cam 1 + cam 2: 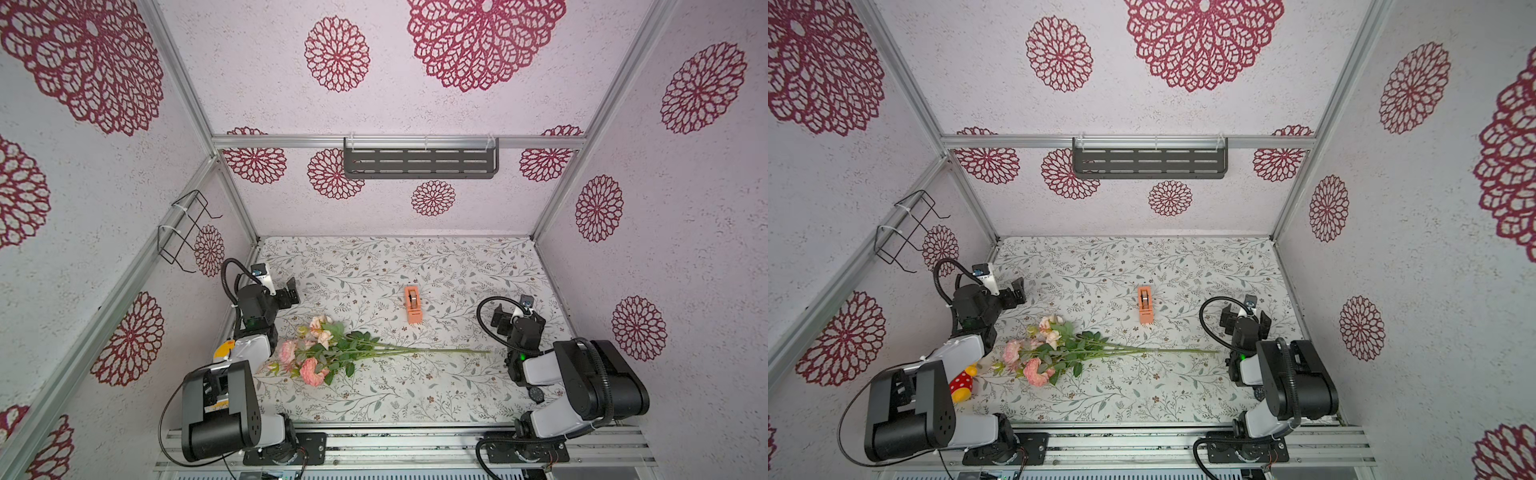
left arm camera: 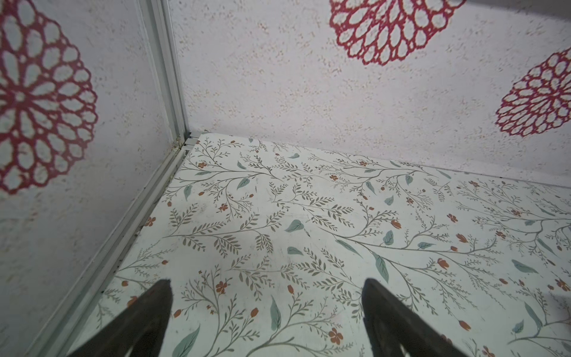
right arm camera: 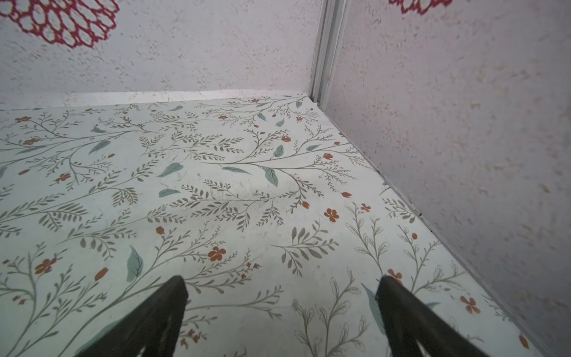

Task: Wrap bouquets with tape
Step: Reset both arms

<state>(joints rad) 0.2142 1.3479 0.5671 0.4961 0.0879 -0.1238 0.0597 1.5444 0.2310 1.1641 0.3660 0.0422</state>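
Observation:
The bouquets [image 1: 332, 353] [image 1: 1059, 351] lie on the table as one bunch of pink and peach blooms at the left, with long green stems reaching right. Behind the stems the tape [image 1: 412, 304] [image 1: 1145, 304] sits as a dark roll in an orange block dispenser. My left gripper [image 1: 292, 292] [image 1: 1017, 293] hovers open at the table's left edge, behind the blooms. My right gripper [image 1: 521, 322] [image 1: 1246, 321] hovers open to the right, just behind the stem ends. The left wrist view shows that gripper [image 2: 267, 287] over bare patterned table only. The right gripper [image 3: 281, 279] is likewise empty.
A yellow and red toy [image 1: 963, 384] lies at the front left, by the left arm. A black wristwatch [image 1: 537, 395] lies under the right arm. A dark slotted shelf [image 1: 419, 162] hangs on the back wall and a wire rack [image 1: 187, 232] on the left wall. Walls enclose three sides.

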